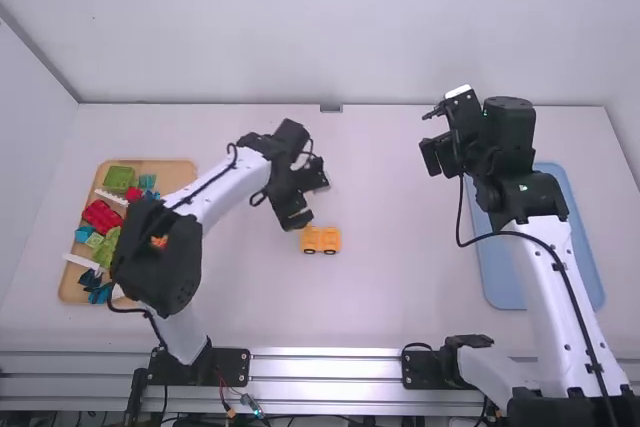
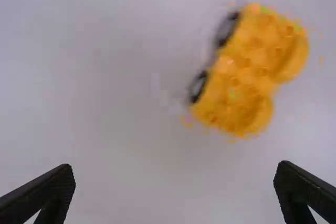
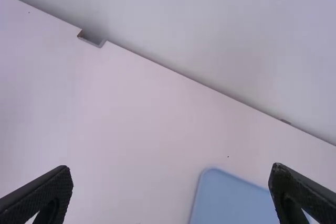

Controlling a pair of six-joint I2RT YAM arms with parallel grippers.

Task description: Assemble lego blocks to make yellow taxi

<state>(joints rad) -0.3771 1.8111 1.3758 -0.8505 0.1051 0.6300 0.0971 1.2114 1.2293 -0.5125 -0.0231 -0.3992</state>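
Yellow car (image 1: pixel 321 239), seemingly smooth plastic; blue tray (image 1: pixel 502 287) matt.

No lettering, label, number or sign can be read anywhere.
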